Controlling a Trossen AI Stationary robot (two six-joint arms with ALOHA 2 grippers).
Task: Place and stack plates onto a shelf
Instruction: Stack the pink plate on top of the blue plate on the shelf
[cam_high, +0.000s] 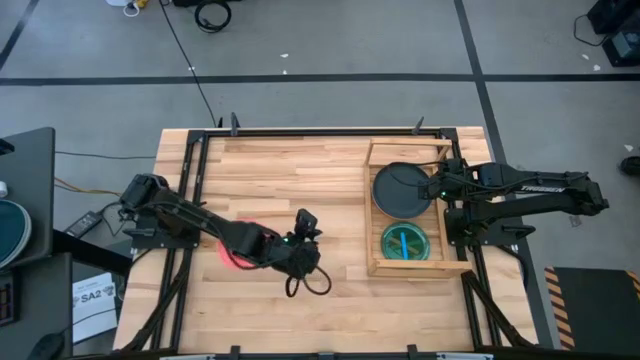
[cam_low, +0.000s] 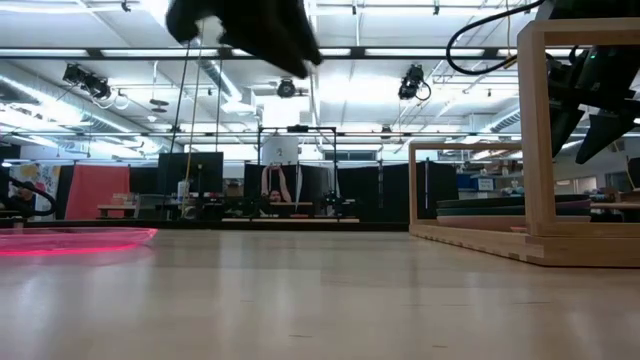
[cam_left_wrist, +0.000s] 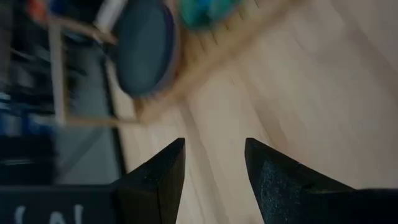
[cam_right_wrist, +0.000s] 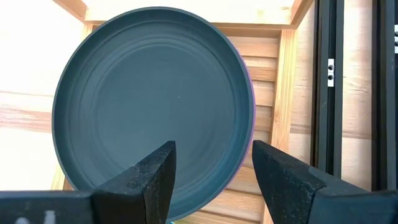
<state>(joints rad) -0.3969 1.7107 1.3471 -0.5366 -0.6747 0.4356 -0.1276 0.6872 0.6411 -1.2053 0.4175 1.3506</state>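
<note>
Shelf (cam_high: 375, 205) on table's right side holds dark teal plate (cam_high: 402, 190) (purple rim beneath) and green plate (cam_high: 407, 242). Right gripper (cam_high: 436, 188) parted, empty, above teal plate's edge. Left gripper (cam_high: 303, 262) parted, empty, mid-table beside red-pink plate (cam_high: 238, 259).

A black cable (cam_high: 190, 62) runs down the grey floor (cam_high: 330, 40) at the upper left of the overhead frame, toward the wooden table (cam_high: 290, 170) at centre. A white sheet of paper (cam_high: 97, 303) lies at the lower left, beside a dark desk (cam_high: 25, 160) on the left edge. Yellow-and-black hazard tape (cam_high: 557, 300) marks the lower right
</note>
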